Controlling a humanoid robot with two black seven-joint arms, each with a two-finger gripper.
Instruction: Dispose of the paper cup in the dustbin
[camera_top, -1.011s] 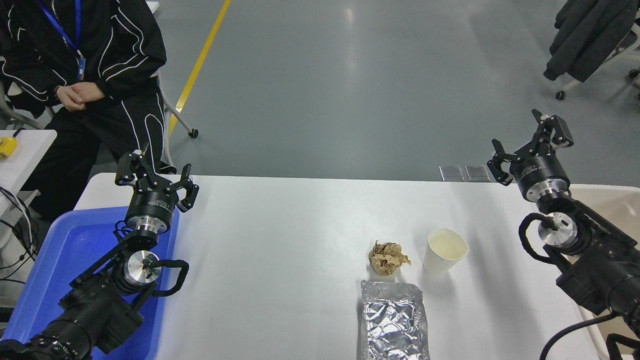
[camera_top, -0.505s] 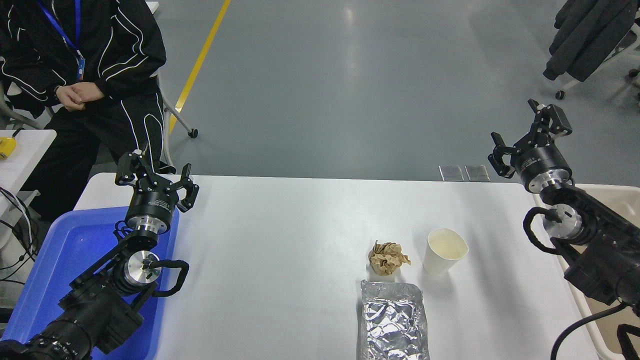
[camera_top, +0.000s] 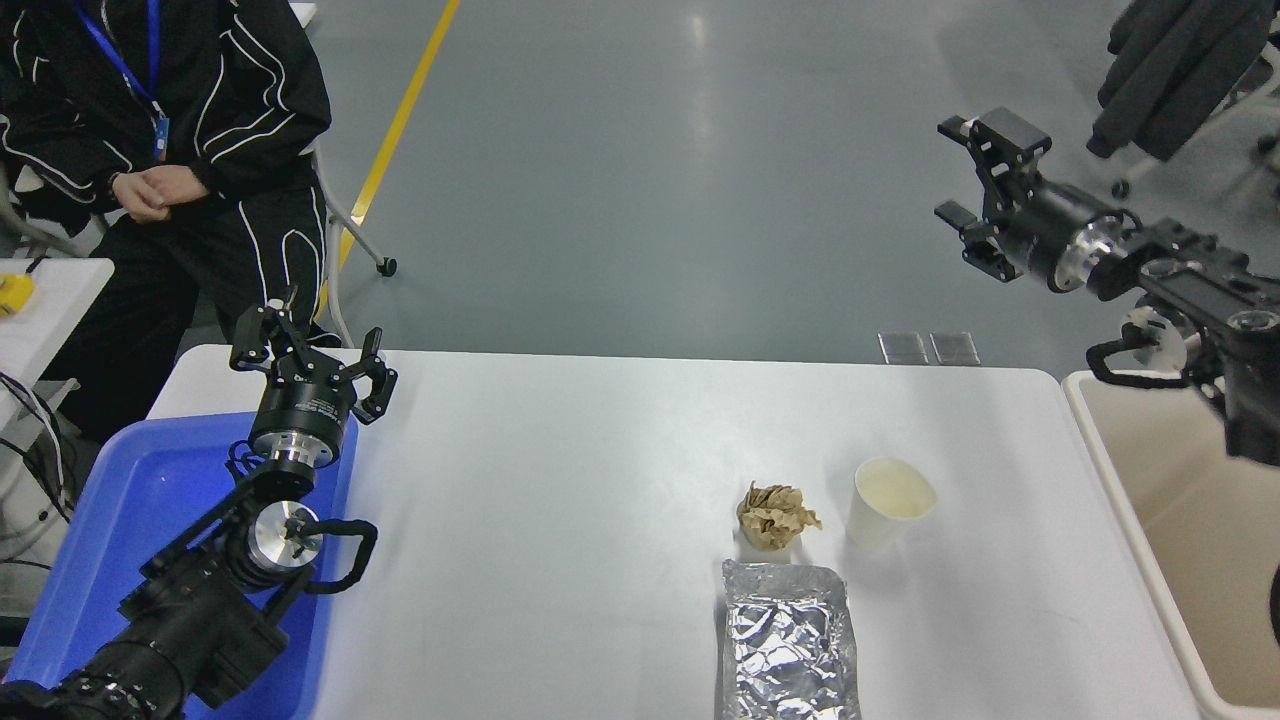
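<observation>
The white paper cup (camera_top: 888, 503) stands upright on the white table (camera_top: 600, 480), right of centre, its cream inside showing. The beige dustbin (camera_top: 1180, 540) stands at the table's right edge, partly cut off by the picture. My right gripper (camera_top: 962, 170) is open and empty, raised high at the upper right, far above and behind the cup, pointing left. My left gripper (camera_top: 312, 350) is open and empty, parked at the lower left over the blue tray.
A crumpled brown paper ball (camera_top: 774, 516) lies just left of the cup. A silver foil tray (camera_top: 788, 640) lies in front of both. A blue plastic tray (camera_top: 120, 540) sits at the left edge. A person in black sits at the far left.
My right arm has risen and swung up and back from over the table's right end, the gripper turning to point left. The dustbin shows more now. The cup has not moved.
</observation>
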